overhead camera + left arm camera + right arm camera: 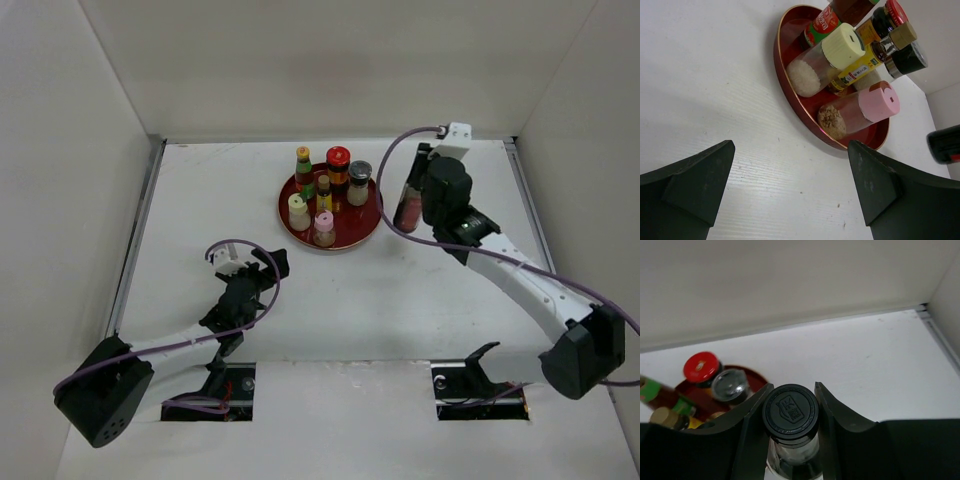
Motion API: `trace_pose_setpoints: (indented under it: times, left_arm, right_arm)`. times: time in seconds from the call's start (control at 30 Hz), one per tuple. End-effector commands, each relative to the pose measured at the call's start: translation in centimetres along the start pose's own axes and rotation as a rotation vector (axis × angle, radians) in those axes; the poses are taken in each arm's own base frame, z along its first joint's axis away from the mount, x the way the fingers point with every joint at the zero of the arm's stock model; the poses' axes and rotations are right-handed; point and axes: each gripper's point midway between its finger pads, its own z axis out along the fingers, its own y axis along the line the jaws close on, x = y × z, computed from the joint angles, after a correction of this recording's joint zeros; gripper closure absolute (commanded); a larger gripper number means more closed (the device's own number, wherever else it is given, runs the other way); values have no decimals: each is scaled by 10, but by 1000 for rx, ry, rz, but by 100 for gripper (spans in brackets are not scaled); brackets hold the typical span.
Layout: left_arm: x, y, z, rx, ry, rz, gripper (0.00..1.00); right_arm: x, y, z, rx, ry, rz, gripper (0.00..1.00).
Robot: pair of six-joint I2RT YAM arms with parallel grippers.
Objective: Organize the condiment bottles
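Six condiment bottles stand on the round red plate (pixel 368 226): the green-red banded bottle (pixel 304 170), the red-lidded dark jar (pixel 338 164), the grey-lidded shaker (pixel 359 182), the amber bottle (pixel 324 192), the cream bottle (pixel 298 211) and the pink-capped bottle (pixel 324 227). My right gripper (pixel 414 198) is shut on the tall clear black-capped bottle (pixel 790 412), held upright just right of the plate. It is lifted clear of the table. My left gripper (pixel 791 146) is open and empty, low over the table, front-left of the plate (pixel 782 85).
White walls close the table on the left, back and right. In the right wrist view the red lid (pixel 701 366) and shaker (pixel 730 385) sit close to the left of my right fingers. Two dark slots lie at the near edge by the arm bases.
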Motion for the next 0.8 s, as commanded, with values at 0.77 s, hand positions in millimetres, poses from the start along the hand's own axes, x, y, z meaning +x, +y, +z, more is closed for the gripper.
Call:
trace_pose_setpoints:
  times: [0.77]
  left_arm:
    - [-15, -17, 4, 45, -40, -38, 0]
  right_arm:
    - [-15, 150, 25, -221, -120, 147, 71]
